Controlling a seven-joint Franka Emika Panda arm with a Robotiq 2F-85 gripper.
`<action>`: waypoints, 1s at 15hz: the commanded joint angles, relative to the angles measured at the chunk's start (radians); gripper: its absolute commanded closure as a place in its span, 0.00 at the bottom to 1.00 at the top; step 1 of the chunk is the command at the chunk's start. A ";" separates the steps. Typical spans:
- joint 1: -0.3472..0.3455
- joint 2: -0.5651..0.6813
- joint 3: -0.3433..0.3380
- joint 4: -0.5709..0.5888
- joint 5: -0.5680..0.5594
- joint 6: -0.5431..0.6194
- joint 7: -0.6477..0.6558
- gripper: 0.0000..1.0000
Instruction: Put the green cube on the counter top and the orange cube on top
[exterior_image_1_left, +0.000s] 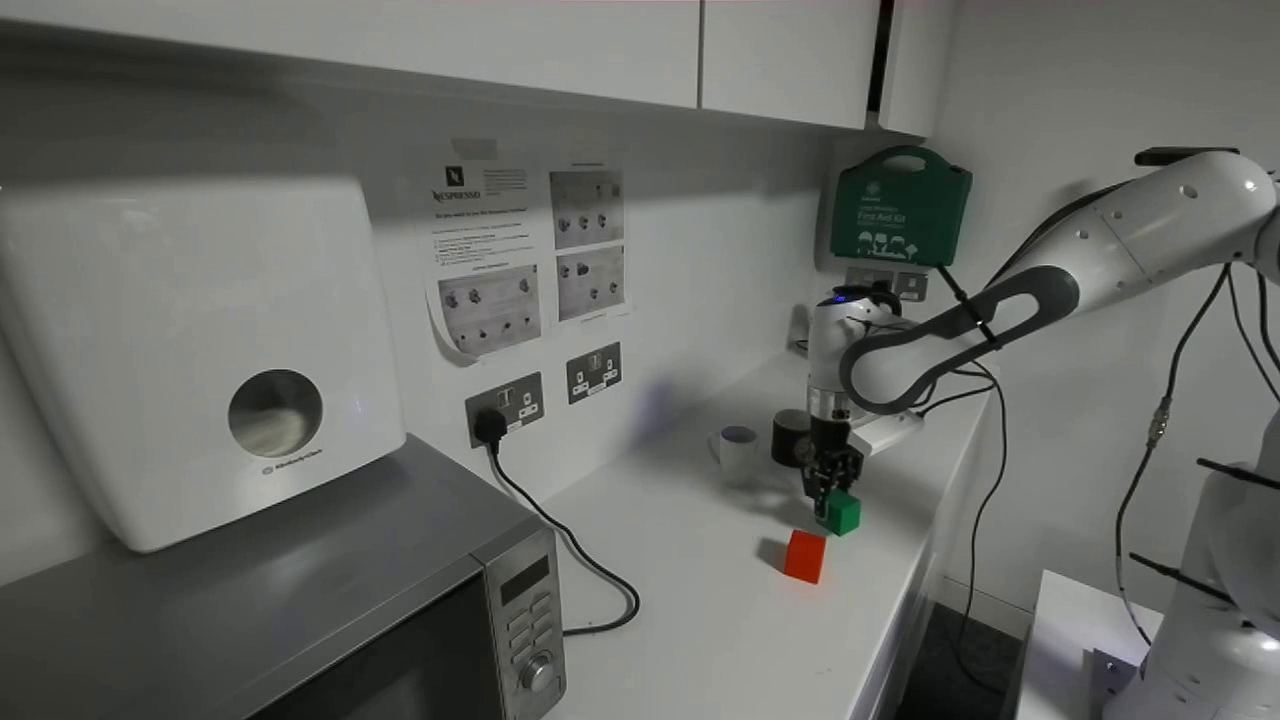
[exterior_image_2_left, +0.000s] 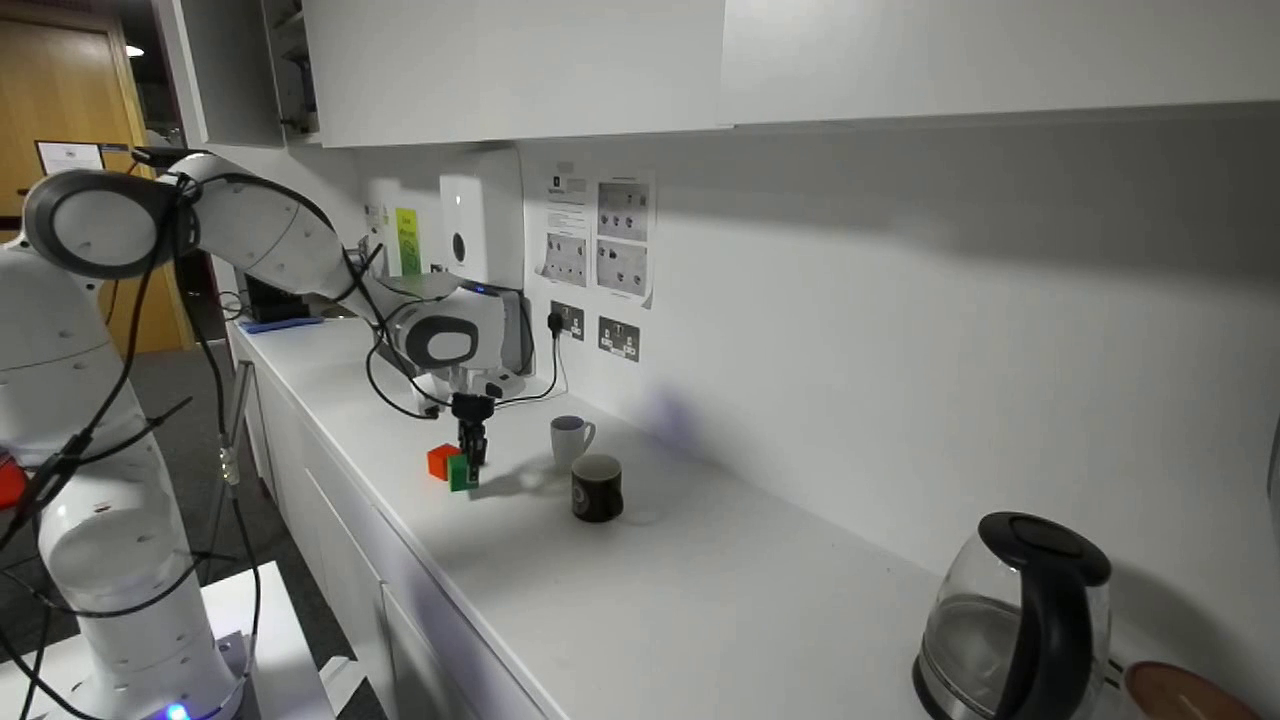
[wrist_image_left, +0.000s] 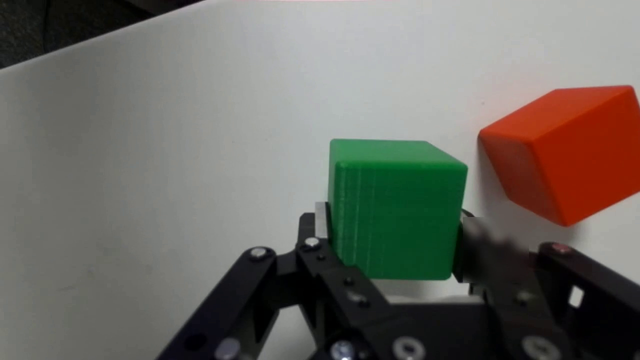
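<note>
Black two-fingered hand (wrist_image_left: 393, 237) clasps bright-green plastic-looking cube (wrist_image_left: 397, 215); cannot tell whether it touches smooth white desk (wrist_image_left: 190, 160). Orange-red plastic-looking cube (wrist_image_left: 570, 155) sits on desk just beside, askew. Sideways swing could knock orange cube; release above desk could drop green cube crooked, spoiling stack base.

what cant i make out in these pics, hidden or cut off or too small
The orange cube: partly covered by the green cube in an exterior view; cut off by the wrist view's right edge.
The green cube's underside: hidden by its own body in every view.
Poster's small print: too small to read in both exterior views.
Reddish-brown round thing: cut off by the bottom edge in an exterior view.
</note>
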 joint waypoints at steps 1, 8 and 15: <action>-0.015 0.006 -0.007 -0.012 0.024 0.023 -0.027 0.69; -0.025 0.049 -0.010 -0.010 -0.014 0.077 -0.003 0.69; -0.029 0.066 -0.012 -0.010 -0.031 0.100 0.007 0.19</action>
